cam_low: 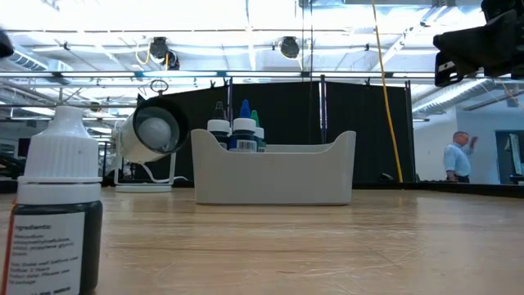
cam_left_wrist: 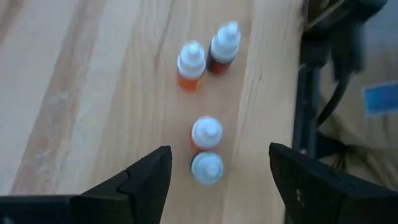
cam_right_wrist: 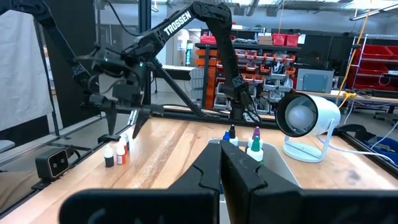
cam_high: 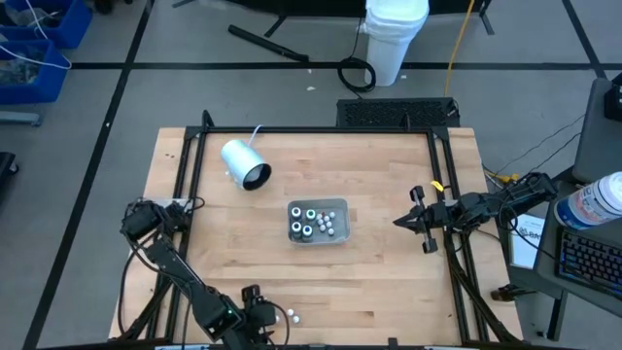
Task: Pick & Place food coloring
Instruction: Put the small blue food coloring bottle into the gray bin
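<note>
White-capped food coloring (cam_left_wrist: 206, 167) bottles stand at six o'clock beneath your spread-fingered left gripper (cam_left_wrist: 214, 180), which grasps nothing. Your right gripper (cam_high: 416, 222) waits clenched at three o'clock.

Wooden table (cam_high: 379, 262): grey tray (cam_high: 340, 207), white cylinder (cam_high: 244, 163), loose food coloring bottles (cam_left_wrist: 206, 134).

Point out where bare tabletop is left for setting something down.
Bare wood lies between the shallow grey tray and the shut right gripper, and left of the tray, below the white cylinder lamp. It is crowded at the near edge: small white-capped bottles stand under the open left gripper.
</note>
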Controlling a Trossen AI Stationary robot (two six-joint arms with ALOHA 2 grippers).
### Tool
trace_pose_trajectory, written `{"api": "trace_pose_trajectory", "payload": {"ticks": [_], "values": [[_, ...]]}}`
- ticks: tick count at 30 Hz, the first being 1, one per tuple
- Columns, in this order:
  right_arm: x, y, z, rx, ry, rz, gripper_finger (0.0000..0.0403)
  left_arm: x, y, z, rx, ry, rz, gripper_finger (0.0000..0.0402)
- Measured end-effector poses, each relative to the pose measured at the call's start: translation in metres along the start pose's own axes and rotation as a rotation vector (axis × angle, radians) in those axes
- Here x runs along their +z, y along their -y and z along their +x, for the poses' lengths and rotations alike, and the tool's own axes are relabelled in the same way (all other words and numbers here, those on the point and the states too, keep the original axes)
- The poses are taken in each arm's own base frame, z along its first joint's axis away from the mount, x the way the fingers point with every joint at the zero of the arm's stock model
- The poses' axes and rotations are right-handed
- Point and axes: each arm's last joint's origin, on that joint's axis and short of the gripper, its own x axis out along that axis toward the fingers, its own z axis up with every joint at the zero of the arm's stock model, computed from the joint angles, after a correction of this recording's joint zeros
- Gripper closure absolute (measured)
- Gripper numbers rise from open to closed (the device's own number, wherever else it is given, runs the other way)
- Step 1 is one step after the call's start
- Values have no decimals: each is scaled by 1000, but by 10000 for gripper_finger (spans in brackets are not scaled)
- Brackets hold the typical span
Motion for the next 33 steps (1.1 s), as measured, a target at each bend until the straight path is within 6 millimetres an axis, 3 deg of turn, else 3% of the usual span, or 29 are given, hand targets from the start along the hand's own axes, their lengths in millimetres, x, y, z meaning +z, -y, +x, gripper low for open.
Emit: {"api": "trace_pose_trajectory", "payload": {"ticks": [5,24,33], "values": [[1,0,0,-1,6,1,403,-6,-1,12,12,-45,49,133],[1,0,0,-4,6,-4,403,-1,-6,14,46,-31,44,134],[1,0,0,-4,6,-4,403,-3,-6,13,31,-62,43,189]]}}
